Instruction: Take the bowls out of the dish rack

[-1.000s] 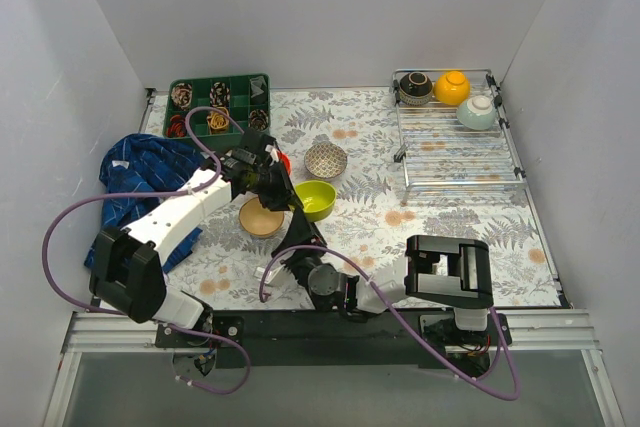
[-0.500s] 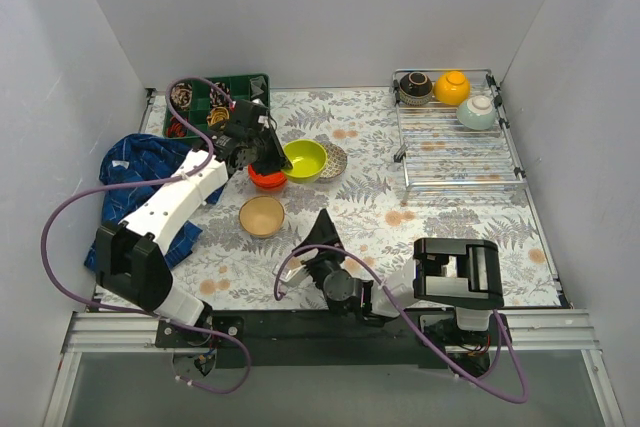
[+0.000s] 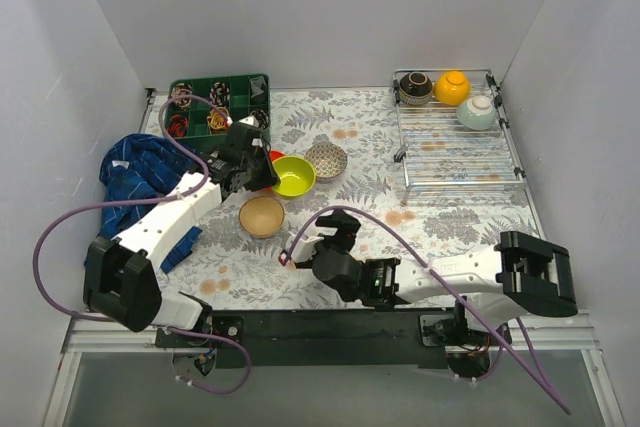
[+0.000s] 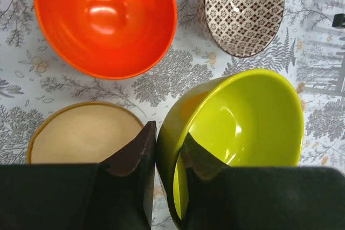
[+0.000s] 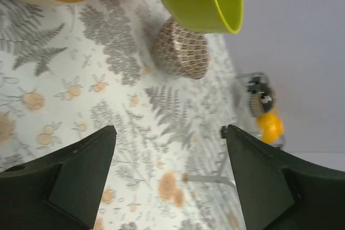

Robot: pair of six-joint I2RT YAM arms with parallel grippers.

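- Lime bowl (image 4: 242, 117) is pinched at its rim by my left gripper (image 4: 168, 136), one finger inside, one outside; the bowl hangs tilted.
- Just left of those fingers lies the beige bowl (image 4: 81, 133); beyond them are the red bowl (image 4: 102, 20) and the patterned bowl (image 4: 245, 12).
- My right gripper (image 5: 170, 129) is spread wide, empty.
- Far ahead of it, the rack (image 3: 460, 157) holds the brown bowl (image 3: 416, 87), yellow bowl (image 3: 452, 87) and mint bowl (image 3: 477, 112).

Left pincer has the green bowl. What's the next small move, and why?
Probably ease the green bowl a little right and toward the front while lowering it to the table, then open. The left pincer pinches its rim and it hangs tilted, with the orange bowl, patterned bowl and beige bowl close around, so going straight down risks a knock.
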